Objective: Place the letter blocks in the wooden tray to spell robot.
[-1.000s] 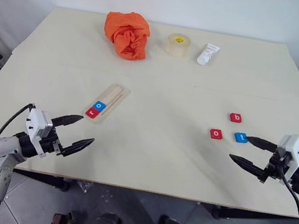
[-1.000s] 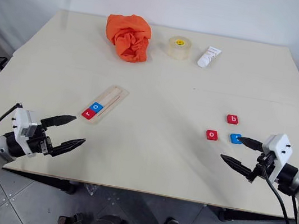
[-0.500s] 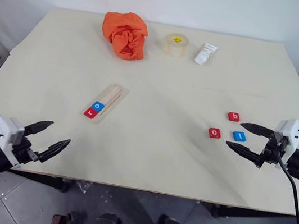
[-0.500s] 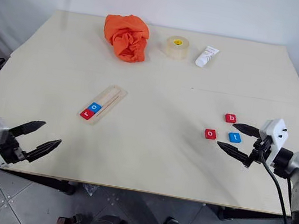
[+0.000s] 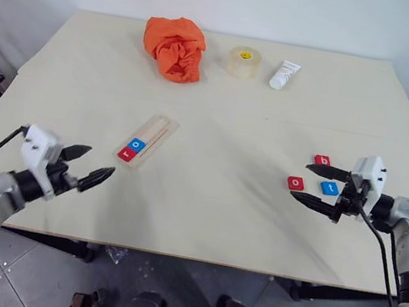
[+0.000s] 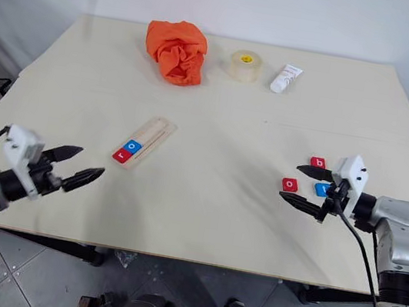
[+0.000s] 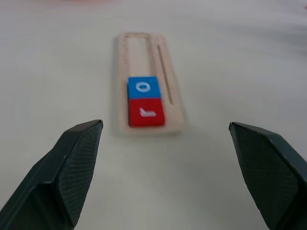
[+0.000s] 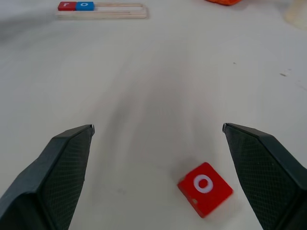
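The wooden tray (image 5: 153, 134) lies left of centre with a red r block (image 5: 124, 154) at its near end and a blue o block (image 5: 136, 144) touching it. On the right lie three loose blocks: red b (image 5: 322, 160), red o (image 5: 295, 183) and blue t (image 5: 329, 188). My right gripper (image 5: 300, 182) is open, its fingers spread either side of the red o (image 8: 205, 188) and the blue t. Near the tray's near end my left gripper (image 5: 99, 162) is open and empty, pointing at the tray (image 7: 148, 57).
An orange cloth (image 5: 175, 46), a tape roll (image 5: 242, 60) and a white tube (image 5: 284, 74) sit along the table's far side. A seam crosses the table behind the tray. Both arms reach in over the front edge.
My left gripper drew back toward the front edge, then came forward again toward the tray. My right gripper moved left until its open fingers framed the red o and blue t.
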Controlling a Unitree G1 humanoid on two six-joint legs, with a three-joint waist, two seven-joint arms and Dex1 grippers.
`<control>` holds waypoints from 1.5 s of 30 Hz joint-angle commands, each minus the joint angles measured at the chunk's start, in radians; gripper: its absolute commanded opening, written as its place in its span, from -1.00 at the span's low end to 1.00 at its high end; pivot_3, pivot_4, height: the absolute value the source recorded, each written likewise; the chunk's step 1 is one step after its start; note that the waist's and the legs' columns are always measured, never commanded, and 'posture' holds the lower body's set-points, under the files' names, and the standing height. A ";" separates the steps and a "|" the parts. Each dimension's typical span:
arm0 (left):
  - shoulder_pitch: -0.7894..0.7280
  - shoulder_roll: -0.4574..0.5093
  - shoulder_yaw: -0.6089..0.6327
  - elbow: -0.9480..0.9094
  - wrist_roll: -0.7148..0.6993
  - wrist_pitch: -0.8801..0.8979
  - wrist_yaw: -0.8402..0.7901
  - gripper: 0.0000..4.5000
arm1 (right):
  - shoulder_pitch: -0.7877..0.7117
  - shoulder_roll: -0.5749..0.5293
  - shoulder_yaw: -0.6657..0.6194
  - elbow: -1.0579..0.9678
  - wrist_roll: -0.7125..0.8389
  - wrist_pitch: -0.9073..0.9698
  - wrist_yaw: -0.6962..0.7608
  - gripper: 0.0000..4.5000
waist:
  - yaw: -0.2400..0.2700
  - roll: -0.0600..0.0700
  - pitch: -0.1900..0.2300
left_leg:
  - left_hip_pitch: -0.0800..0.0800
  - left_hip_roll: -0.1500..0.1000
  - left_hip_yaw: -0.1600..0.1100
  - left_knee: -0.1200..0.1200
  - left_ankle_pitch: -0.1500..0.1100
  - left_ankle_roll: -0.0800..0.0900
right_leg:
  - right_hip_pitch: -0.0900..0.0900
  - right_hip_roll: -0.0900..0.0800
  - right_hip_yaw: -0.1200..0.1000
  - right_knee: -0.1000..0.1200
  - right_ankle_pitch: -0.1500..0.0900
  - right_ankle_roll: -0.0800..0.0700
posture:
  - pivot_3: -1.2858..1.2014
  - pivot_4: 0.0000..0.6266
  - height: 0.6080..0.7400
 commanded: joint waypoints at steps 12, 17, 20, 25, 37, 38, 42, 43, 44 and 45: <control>-0.265 -0.066 -0.169 0.205 0.171 0.012 0.095 1.00 | 0.030 0.027 -0.023 -0.084 0.016 0.013 -0.034 1.00 | -0.014 0.000 0.000 | -0.001 0.000 0.001 0.001 0.000 -0.001 | -0.002 0.001 0.001 0.002 -0.001 -0.001 | 0.03 -0.52 1.00; -0.285 -0.094 -0.190 0.214 0.190 0.064 0.115 1.00 | 0.048 0.029 -0.027 -0.107 0.019 0.022 -0.048 1.00 | -0.013 0.000 0.000 | -0.001 0.000 0.001 0.001 0.000 -0.001 | -0.002 0.001 0.001 0.003 -0.001 -0.001 | 0.03 -0.52 1.00; -0.287 -0.102 -0.204 0.204 0.197 0.076 0.111 1.00 | 0.052 0.029 -0.028 -0.117 0.022 0.028 -0.053 1.00 | -0.013 -0.001 0.000 | -0.001 0.000 0.001 0.001 0.000 -0.001 | -0.002 0.001 0.001 0.003 -0.001 -0.001 | 0.03 -0.52 1.00; -0.288 -0.110 -0.206 0.186 0.202 0.121 0.125 1.00 | 0.055 0.025 -0.029 -0.129 0.026 0.037 -0.060 1.00 | -0.012 -0.001 0.000 | -0.001 0.000 0.001 0.002 0.000 -0.001 | -0.002 0.001 0.001 0.003 -0.001 -0.001 | 0.03 -0.52 1.00; -0.269 -0.115 -0.215 0.151 0.229 0.255 0.194 0.82 | 0.049 0.026 -0.021 -0.133 0.022 0.048 -0.072 1.00 | -0.014 -0.001 0.000 | 0.000 0.000 0.002 0.002 0.000 -0.001 | -0.002 0.001 0.002 0.003 -0.001 -0.001 | 0.03 -0.52 1.00; -0.266 -0.118 -0.211 0.146 0.231 0.254 0.202 0.73 | 0.050 0.026 -0.022 -0.135 0.022 0.049 -0.073 1.00 | -0.015 -0.001 0.000 | 0.000 0.000 0.002 0.002 0.000 -0.001 | -0.002 0.001 0.002 0.004 -0.001 -0.001 | 0.03 -0.52 1.00; -0.256 -0.111 -0.223 0.136 0.231 0.253 0.188 0.51 | 0.053 0.024 -0.025 -0.140 0.022 0.048 -0.078 1.00 | -0.015 -0.001 0.000 | 0.000 0.000 0.002 0.002 0.000 -0.001 | -0.002 0.001 0.003 0.004 -0.001 -0.001 | 0.03 -0.52 1.00; -0.254 -0.113 -0.220 0.135 0.233 0.252 0.191 0.51 | 0.054 0.024 -0.026 -0.141 0.022 0.048 -0.080 1.00 | -0.015 -0.001 0.000 | 0.000 0.000 0.002 0.002 0.000 -0.001 | -0.002 0.001 0.003 0.004 -0.001 -0.001 | 0.03 -0.52 1.00; -0.253 -0.116 -0.215 0.135 0.232 0.254 0.195 0.51 | 0.055 0.023 -0.027 -0.143 0.023 0.049 -0.082 1.00 | -0.014 -0.001 0.000 | 0.000 0.000 0.002 0.002 0.000 -0.001 | -0.002 0.001 0.003 0.004 -0.001 -0.001 | 0.03 -0.52 1.00; -0.252 -0.116 -0.215 0.134 0.228 0.240 0.183 0.51 | 0.057 0.022 -0.029 -0.146 0.024 0.050 -0.085 1.00 | -0.014 -0.001 0.000 | 0.000 0.000 0.002 0.002 0.000 -0.001 | -0.002 0.001 0.003 0.004 -0.001 -0.001 | 0.03 -0.52 1.00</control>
